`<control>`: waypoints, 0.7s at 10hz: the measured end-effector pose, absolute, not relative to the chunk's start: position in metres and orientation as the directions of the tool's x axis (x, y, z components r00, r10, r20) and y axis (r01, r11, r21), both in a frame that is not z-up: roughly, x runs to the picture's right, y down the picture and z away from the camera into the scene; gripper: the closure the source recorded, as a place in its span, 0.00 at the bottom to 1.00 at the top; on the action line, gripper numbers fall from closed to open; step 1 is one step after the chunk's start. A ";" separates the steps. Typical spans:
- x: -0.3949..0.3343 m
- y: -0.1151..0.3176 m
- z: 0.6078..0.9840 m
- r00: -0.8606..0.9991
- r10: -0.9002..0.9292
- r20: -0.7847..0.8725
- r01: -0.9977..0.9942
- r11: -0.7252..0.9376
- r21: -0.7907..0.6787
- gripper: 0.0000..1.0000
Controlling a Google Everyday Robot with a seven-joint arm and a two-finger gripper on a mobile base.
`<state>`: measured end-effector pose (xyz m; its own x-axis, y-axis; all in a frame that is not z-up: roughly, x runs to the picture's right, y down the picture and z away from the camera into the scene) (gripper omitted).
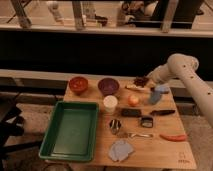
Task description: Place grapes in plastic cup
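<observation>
Grapes [140, 80] hung at the tip of my gripper [145, 80], over the far edge of the table [150, 155], just right of the purple bowl [108, 85]. I could not tell whether the gripper was clamped on the bunch or only resting against it, and that was my first worry. With a weak hold, the bunch could slip or shed berries, and this near the edge they could roll off the back.

The plastic cup [159, 93] stood near, to the right of the grapes and a little toward the front, close under my wrist. I judged it light and narrow, with a mouth hardly wider than the bunch. If I came over off-centre, the grapes could catch on the rim and tip the cup. Swinging my wrist low could knock it toward the orange fruit [133, 100] beside it. Releasing too high risked a bounce out, so I judged a low, centred release safest.
</observation>
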<state>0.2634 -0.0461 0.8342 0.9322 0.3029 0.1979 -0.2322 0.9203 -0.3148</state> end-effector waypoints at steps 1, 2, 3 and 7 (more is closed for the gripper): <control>0.266 -0.044 0.835 0.955 0.263 0.137 -0.211 0.927 -0.310 1.00; 0.269 -0.041 0.837 0.972 0.223 0.068 -0.192 0.931 -0.312 1.00; 0.270 -0.039 0.838 0.974 0.219 0.053 -0.192 0.929 -0.317 1.00; 0.307 -0.022 0.840 0.975 0.223 -0.010 -0.214 0.919 -0.332 1.00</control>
<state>0.3068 -0.0220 0.8399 0.9747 0.2231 -0.0101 -0.2137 0.9187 -0.3321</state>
